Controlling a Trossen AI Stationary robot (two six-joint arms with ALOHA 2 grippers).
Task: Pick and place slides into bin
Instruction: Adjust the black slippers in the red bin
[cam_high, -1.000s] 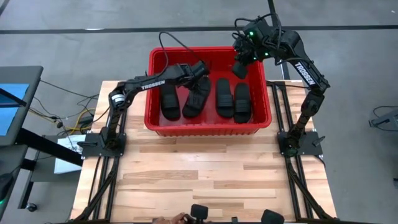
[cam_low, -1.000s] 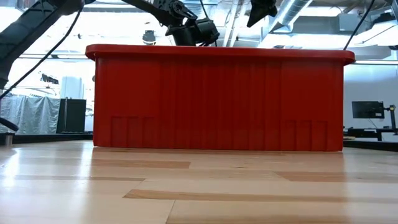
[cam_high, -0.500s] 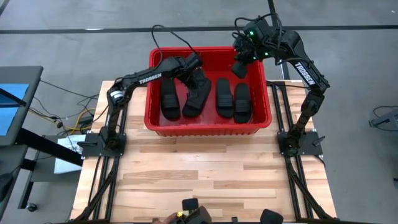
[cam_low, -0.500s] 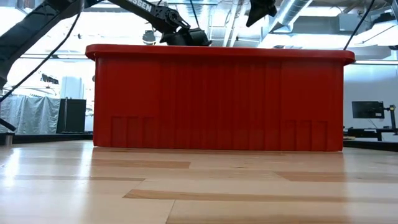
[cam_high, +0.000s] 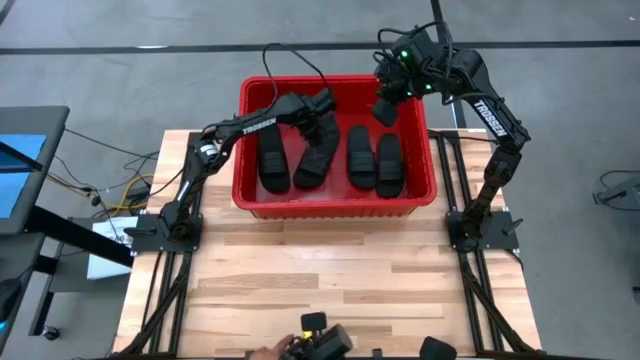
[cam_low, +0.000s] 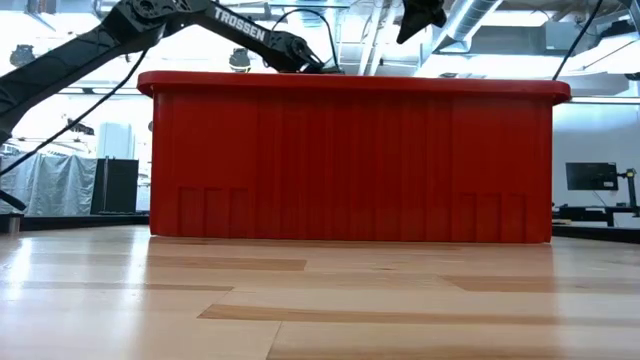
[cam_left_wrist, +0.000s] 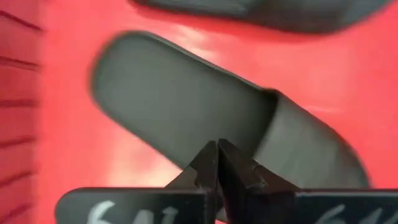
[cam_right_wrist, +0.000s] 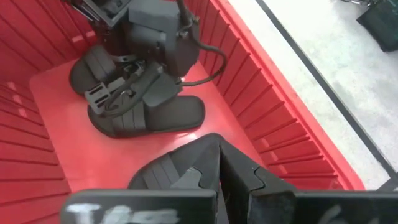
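Four black slides lie side by side on the floor of the red bin at the table's far side. My left gripper is shut and reaches down into the bin at the far end of the second slide. It also shows in the right wrist view. My right gripper is shut and empty, high above the bin's far right corner. My left gripper's shut fingertips stand at the second slide's sole, just beside its strap, coming from above. I cannot tell whether they touch it. The slide lies flat on the bin's floor.
The bin's tall walls rise around the slides. The near half of the wooden table is bare planks. A person's hand with a dark device shows at the table's near edge.
My left gripper has gone down into the bin toward the second slide. In the low view it has sunk from above the rim to mostly behind it. The slides lie where they were.
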